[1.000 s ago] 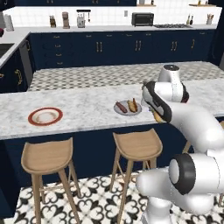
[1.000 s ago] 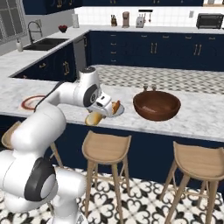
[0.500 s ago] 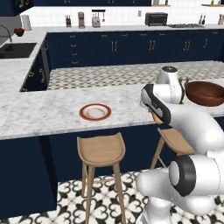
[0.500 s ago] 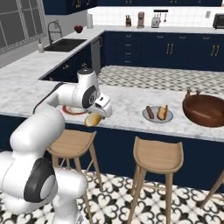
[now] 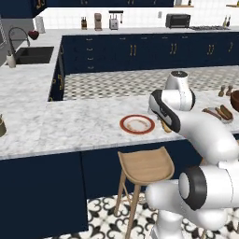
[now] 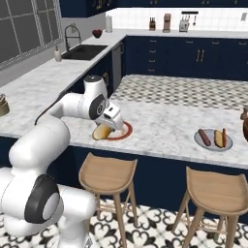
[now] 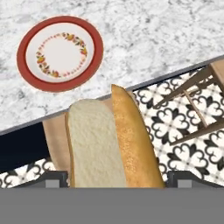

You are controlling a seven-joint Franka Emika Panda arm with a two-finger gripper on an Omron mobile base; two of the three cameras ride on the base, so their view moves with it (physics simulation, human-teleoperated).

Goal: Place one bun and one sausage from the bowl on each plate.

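Note:
My gripper [image 7: 116, 179] is shut on a long split bun [image 7: 111, 140], which hangs past the counter's front edge, over a stool and the patterned floor. The white plate with an orange-red rim [image 7: 60, 52] lies bare on the marble just beyond the bun. From the right base view the bun [image 6: 102, 131] hangs under the gripper [image 6: 107, 127], right beside that plate [image 6: 127, 131]. The grey plate [image 6: 213, 139] further right carries a sausage [image 6: 204, 137] and a bun [image 6: 220, 138]. An edge of the dark wooden bowl [image 5: 235, 99] shows at the far right.
Wooden stools [image 6: 107, 173] [image 6: 214, 190] stand under the counter's front edge. A small tan pot [image 5: 1, 126] sits on the left counter wing, with a sink [image 5: 32, 53] further back. Two small brown shakers [image 5: 224, 90] stand near the bowl.
The base has driven left along the counter, so the whole scene slid right; the red-rimmed plate now lies in front of the arm. The bun has stayed in the gripper.

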